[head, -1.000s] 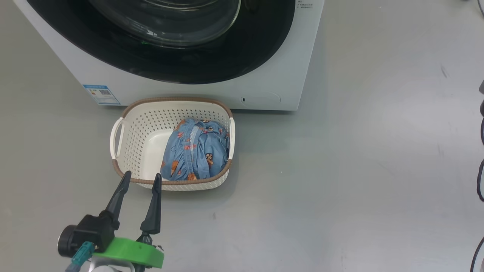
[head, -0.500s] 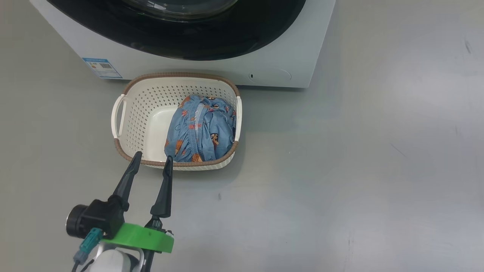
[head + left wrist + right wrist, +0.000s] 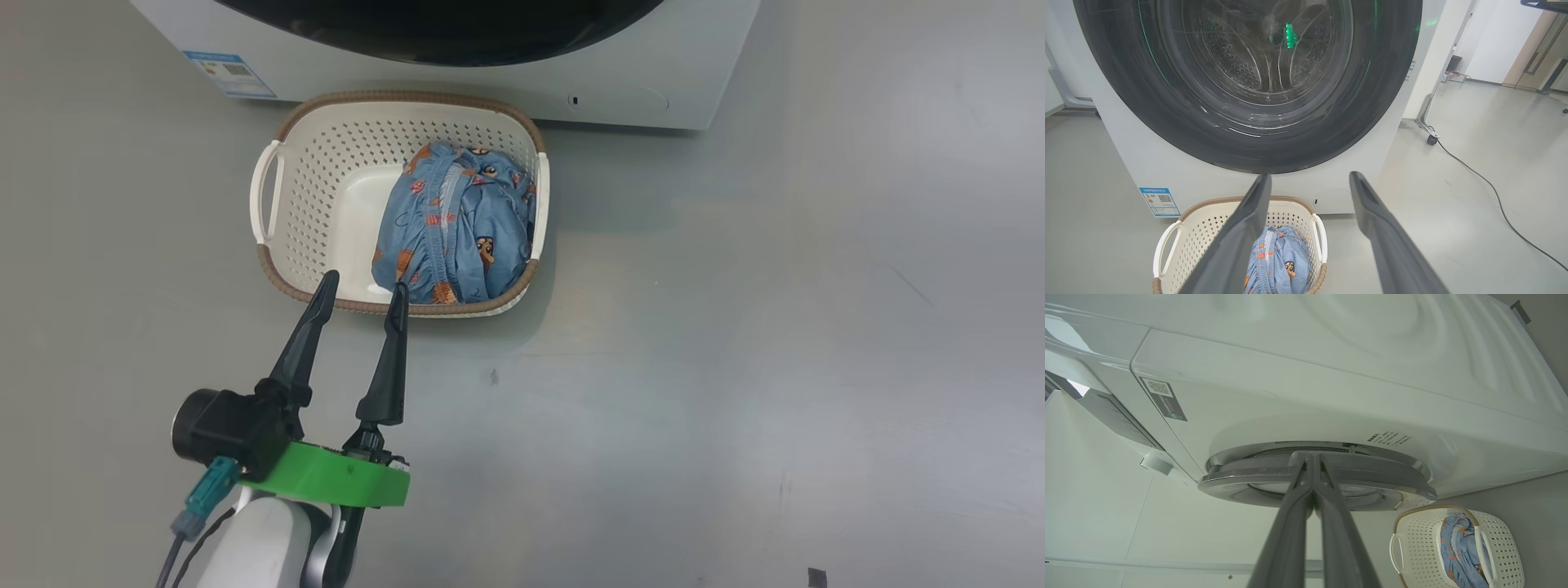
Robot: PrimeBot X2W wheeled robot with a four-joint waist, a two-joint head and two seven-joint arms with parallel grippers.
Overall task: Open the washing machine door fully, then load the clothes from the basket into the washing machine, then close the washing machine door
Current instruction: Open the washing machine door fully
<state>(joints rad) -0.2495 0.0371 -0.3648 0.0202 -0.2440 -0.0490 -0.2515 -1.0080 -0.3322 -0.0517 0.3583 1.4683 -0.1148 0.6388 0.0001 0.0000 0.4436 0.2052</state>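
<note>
Jaws on the left gripper [image 3: 364, 282] hang wide open at the basket [image 3: 310, 163]'s near rim, with the clothes [image 3: 457, 220] bunched in its right half. Just behind the basket sits the washing machine [image 3: 490, 90] — right gripper [image 3: 1309, 457] pinched closed at the door [image 3: 1167, 122] edge.

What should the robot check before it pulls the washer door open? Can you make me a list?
1. Is the washing machine door open? Not ok, it looks shut.
2. Is the right claw at the door's edge? Ok, it is shut, with its tips at the rim.
3. Is the right claw hooked behind the rim? Cannot tell.
4. Is the left claw open? Ok, it is by the near rim of the basket.
5. Are the clothes in the basket? Ok, they are bundled at its right end.
6. Is the basket clear of the door's swing? Cannot tell.
</note>
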